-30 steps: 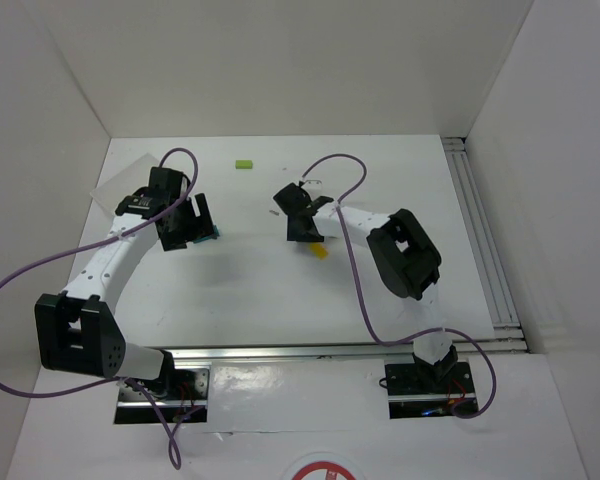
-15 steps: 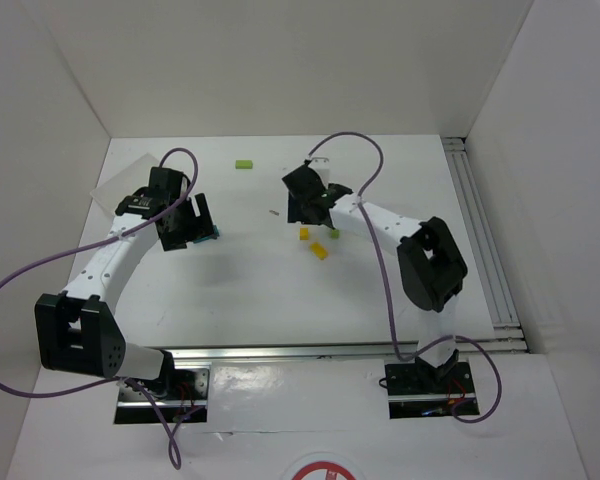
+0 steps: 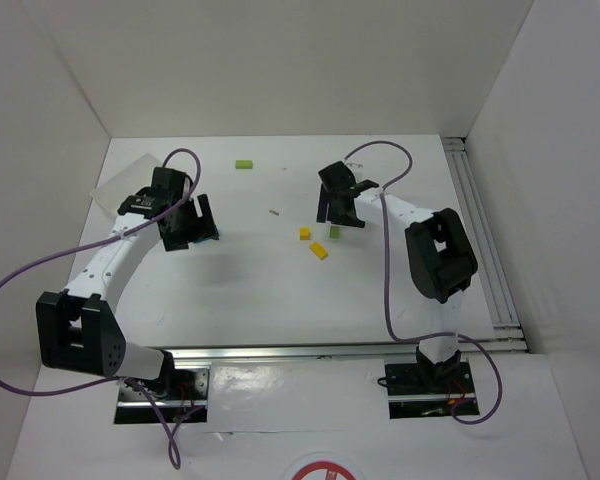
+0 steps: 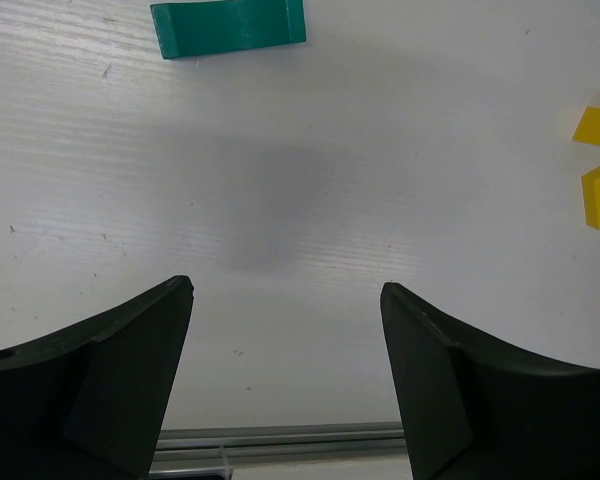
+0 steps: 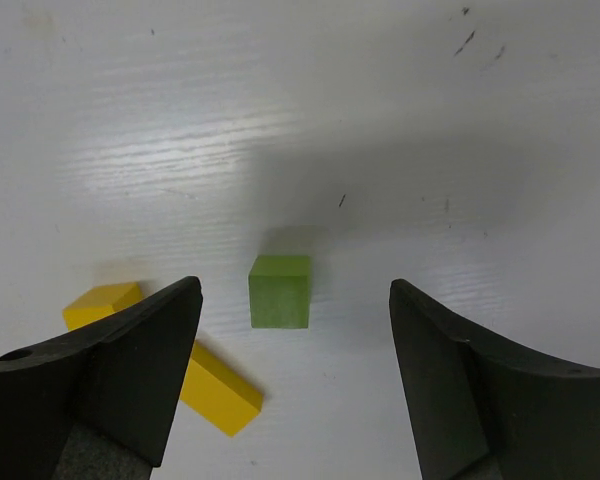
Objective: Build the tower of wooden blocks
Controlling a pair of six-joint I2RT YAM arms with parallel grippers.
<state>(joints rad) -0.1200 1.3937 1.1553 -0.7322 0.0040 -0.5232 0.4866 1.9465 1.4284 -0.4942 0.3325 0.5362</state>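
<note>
The teal arch [image 4: 228, 27] lies flat on the table, ahead of my left gripper [image 4: 286, 288], which is open and empty; in the top view the left gripper [image 3: 200, 228] hides most of the arch. My right gripper [image 5: 294, 290] is open and empty, hovering over a light green cube [image 5: 279, 291] that sits between its fingers' line of sight. A small yellow block [image 5: 102, 303] and a long yellow block [image 5: 217, 390] lie to the cube's left. In the top view the right gripper [image 3: 340, 213] is just behind the green cube [image 3: 334, 232] and the yellow blocks [image 3: 304, 233] [image 3: 319, 250].
A second green block [image 3: 243, 164] lies at the back of the table. A translucent sheet [image 3: 120, 180] lies at the back left. A metal rail [image 3: 485, 250] runs along the right edge and another [image 3: 330, 350] along the front.
My right gripper has moved right and back, off the yellow blocks, and now stands over the green cube. The left arm has hardly moved; a sliver of the teal arch still shows in the top view.
</note>
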